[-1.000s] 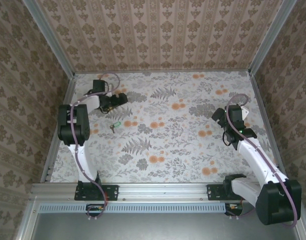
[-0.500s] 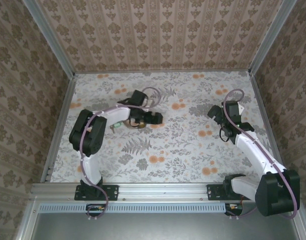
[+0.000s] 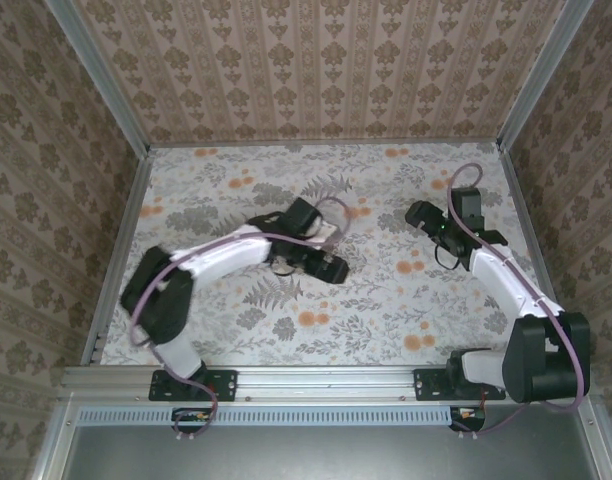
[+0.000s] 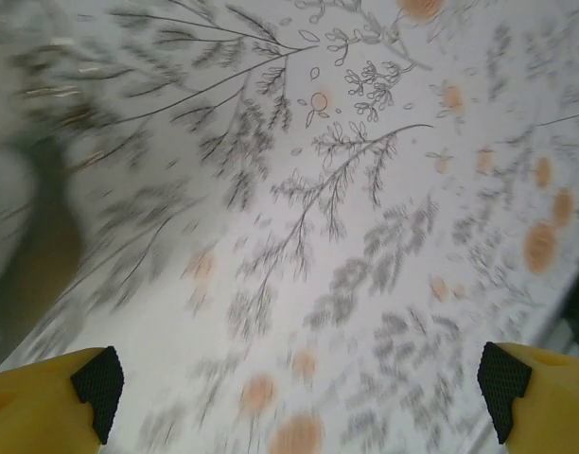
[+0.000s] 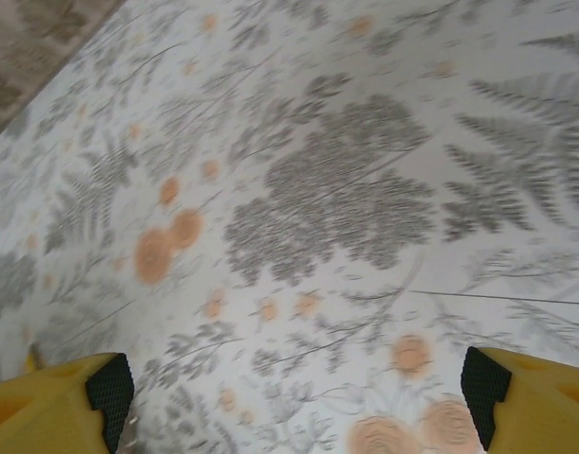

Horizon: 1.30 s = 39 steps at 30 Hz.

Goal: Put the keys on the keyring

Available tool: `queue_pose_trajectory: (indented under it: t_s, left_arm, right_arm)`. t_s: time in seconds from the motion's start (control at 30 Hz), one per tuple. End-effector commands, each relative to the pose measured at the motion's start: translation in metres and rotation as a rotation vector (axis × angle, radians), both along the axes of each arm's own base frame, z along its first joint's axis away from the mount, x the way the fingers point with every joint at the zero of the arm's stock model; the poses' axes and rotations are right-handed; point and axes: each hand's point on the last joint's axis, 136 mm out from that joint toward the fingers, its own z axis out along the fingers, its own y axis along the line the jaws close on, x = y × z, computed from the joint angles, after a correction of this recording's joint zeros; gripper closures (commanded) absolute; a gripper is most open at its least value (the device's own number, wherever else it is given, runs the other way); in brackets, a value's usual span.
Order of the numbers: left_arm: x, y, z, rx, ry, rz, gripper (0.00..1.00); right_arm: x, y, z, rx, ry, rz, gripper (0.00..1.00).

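We see the desk, its pale top printed all over with grey ferns and orange blossoms; a metal rail borders its near edge and both sides.

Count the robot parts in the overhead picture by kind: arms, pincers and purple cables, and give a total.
Arms: 2 (left arm, right arm)
Pincers: 2 (left pincer, right pincer)
Purple cables: 2 (left cable, right cable)
Total: 6
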Motion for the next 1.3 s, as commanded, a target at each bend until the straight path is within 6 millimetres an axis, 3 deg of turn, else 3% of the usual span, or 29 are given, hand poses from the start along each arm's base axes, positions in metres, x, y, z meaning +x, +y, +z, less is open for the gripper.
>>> queue_pose_trajectory:
  t_s: [0.0,0.07,0.17,0.27,0.4,0.43,0.5,0.6,0.67,0.73,0.77,0.9,1.1,1.27]
  left_arm:
    - [0.028,0.075,0.039,0.006,-0.056,0.254,0.00]
    - [0.040,0.120,0.052,0.028,-0.076,0.427,0.01]
    - [0.051,0.193,0.044,0.096,-0.022,0.726,0.13]
    - [0.052,0.229,0.023,0.113,0.079,0.861,0.17]
    - [0.061,0.230,0.004,0.112,0.155,0.874,0.23]
    - [0.064,0.228,0.000,0.111,0.174,0.876,0.28]
    - [0.071,0.228,-0.010,0.126,0.186,0.881,0.37]
    - [0.086,0.248,-0.019,0.263,0.111,0.888,0.46]
    - [0.097,0.259,-0.015,0.335,0.059,0.877,0.58]
    - [0.105,0.256,-0.019,0.332,0.048,0.807,0.80]
    - [0.106,0.255,-0.023,0.331,0.074,0.783,0.83]
    - [0.117,0.244,-0.044,0.260,0.154,0.707,0.71]
    - [0.123,0.247,-0.062,0.296,0.158,0.680,0.67]
    - [0.128,0.258,-0.069,0.342,0.168,0.670,0.67]
  right_arm:
    - [0.000,0.036,0.007,0.014,-0.007,0.202,0.11]
    - [-0.005,0.050,0.004,-0.017,-0.003,0.256,0.14]
    - [-0.014,0.081,0.004,-0.066,-0.005,0.373,0.23]
    - [-0.026,0.117,0.002,-0.087,-0.008,0.501,0.35]
    - [-0.041,0.148,-0.001,-0.102,-0.006,0.607,0.42]
    - [-0.045,0.153,-0.001,-0.107,-0.005,0.629,0.43]
    - [-0.049,0.154,-0.001,-0.117,0.002,0.646,0.43]
    - [-0.051,0.148,-0.001,-0.144,0.002,0.641,0.43]
    - [-0.051,0.144,0.001,-0.163,-0.011,0.623,0.42]
    - [-0.051,0.140,0.003,-0.175,-0.017,0.604,0.38]
    - [-0.050,0.137,0.005,-0.182,-0.023,0.591,0.35]
    - [-0.050,0.131,0.012,-0.218,-0.036,0.584,0.32]
    - [-0.053,0.125,0.016,-0.239,-0.042,0.564,0.30]
    - [-0.055,0.118,0.008,-0.273,-0.024,0.553,0.29]
